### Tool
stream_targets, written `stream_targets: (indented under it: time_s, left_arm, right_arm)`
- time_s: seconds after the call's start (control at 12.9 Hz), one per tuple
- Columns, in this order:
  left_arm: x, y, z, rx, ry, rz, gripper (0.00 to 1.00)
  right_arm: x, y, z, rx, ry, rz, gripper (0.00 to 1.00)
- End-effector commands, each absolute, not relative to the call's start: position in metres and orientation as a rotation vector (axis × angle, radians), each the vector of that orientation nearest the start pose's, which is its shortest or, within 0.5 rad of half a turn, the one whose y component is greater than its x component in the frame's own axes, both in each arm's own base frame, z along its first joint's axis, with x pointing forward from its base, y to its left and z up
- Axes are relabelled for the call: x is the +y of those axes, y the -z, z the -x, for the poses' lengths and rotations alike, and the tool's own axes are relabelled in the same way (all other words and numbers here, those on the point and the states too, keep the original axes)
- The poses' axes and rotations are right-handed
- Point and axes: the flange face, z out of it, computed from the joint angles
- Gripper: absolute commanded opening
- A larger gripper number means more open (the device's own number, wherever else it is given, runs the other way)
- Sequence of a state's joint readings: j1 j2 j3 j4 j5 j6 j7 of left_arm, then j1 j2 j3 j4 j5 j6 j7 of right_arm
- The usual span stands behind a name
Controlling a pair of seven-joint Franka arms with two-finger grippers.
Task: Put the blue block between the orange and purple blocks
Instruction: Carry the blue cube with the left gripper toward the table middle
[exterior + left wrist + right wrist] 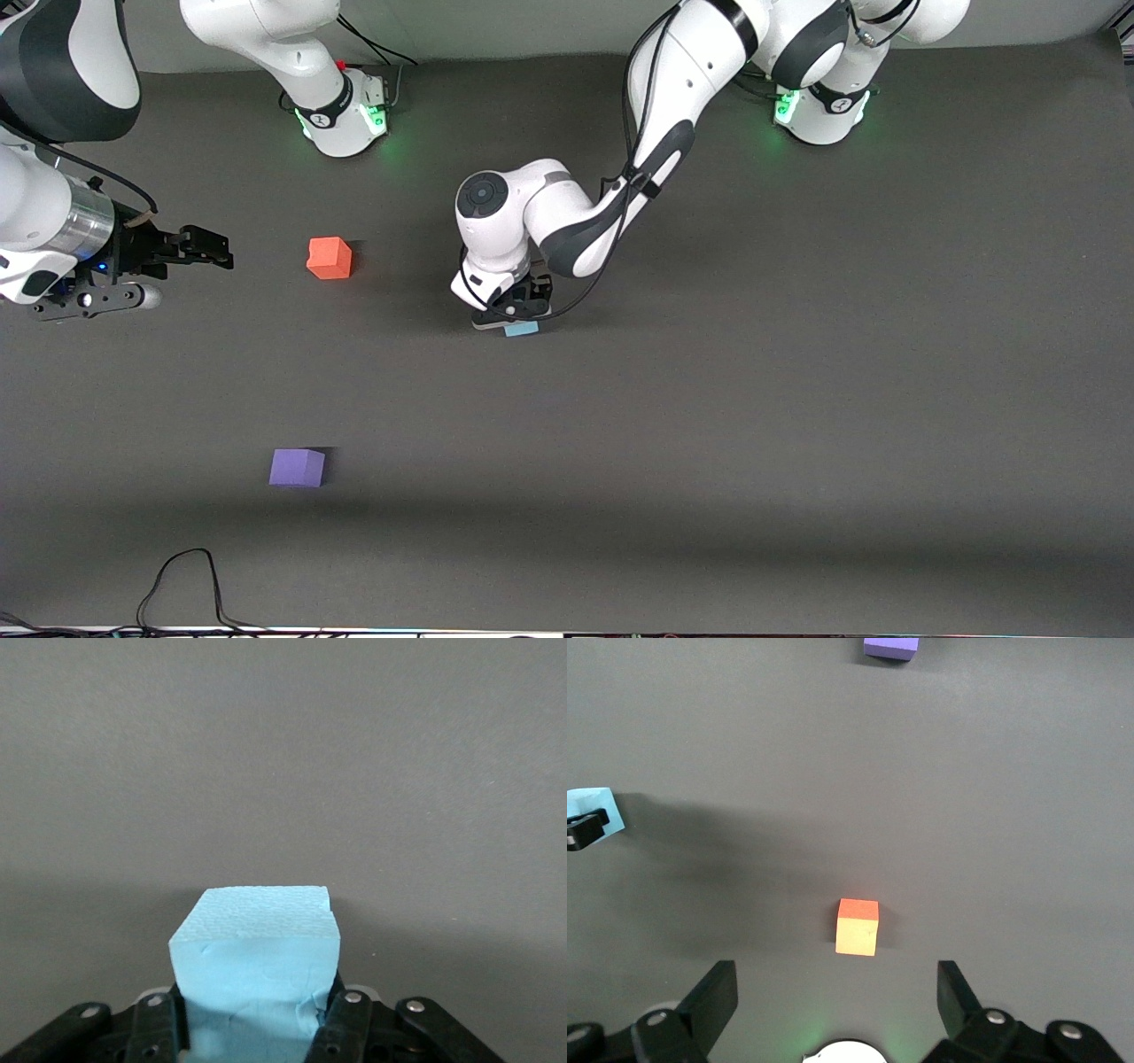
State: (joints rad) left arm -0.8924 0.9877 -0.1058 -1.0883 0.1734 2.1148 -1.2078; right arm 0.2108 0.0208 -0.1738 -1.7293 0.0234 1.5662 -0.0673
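The blue block (522,329) is a light sky-blue cube in the middle of the dark mat. My left gripper (516,308) is shut on it, low at the mat. In the left wrist view the block (257,948) fills the gap between the two black fingers (347,1014), which press into its sides. The orange block (330,258) lies toward the right arm's end. The purple block (297,467) lies nearer the front camera than the orange one. My right gripper (213,248) is open and empty, over the mat beside the orange block (858,927). The purple block (890,647) and blue block (594,811) also show in the right wrist view.
The two arm bases (341,111) (824,111) stand along the mat's edge farthest from the front camera. A black cable (186,576) loops at the edge nearest that camera. Bare mat (310,363) lies between the orange and purple blocks.
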Motion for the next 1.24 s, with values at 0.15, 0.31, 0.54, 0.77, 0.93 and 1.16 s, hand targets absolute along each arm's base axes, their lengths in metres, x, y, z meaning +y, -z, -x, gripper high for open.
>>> stream_targets:
  time_s: [0.15, 0.31, 0.54, 0.77, 0.93, 1.16]
  left_arm:
    - [-0.643, -0.201, -0.439, -0.234, 0.155, 3.127, 0.55]
    - [-0.642, -0.200, -0.440, -0.226, 0.155, 3.124, 1.00]
    - [-0.633, -0.229, -0.454, -0.264, 0.153, 3.131, 1.00]
    - [-0.592, -0.318, -0.496, -0.366, 0.025, 3.156, 1.00]
    - [-0.542, -0.393, -0.530, -0.427, -0.093, 3.203, 1.00]
    - [-0.451, -0.476, -0.550, -0.525, -0.122, 3.181, 1.00]
  right_arm:
    - [0.025, -0.536, -0.549, -0.179, -0.279, 3.089, 1.00]
    - [0.025, -0.536, -0.549, -0.179, -0.279, 3.089, 1.00]
    - [0.025, -0.535, -0.549, -0.179, -0.281, 3.089, 1.00]
    - [0.026, -0.536, -0.550, -0.182, -0.277, 3.089, 1.00]
    - [0.031, -0.536, -0.549, -0.191, -0.277, 3.088, 1.00]
    - [0.070, -0.534, -0.548, -0.234, -0.269, 3.055, 1.00]
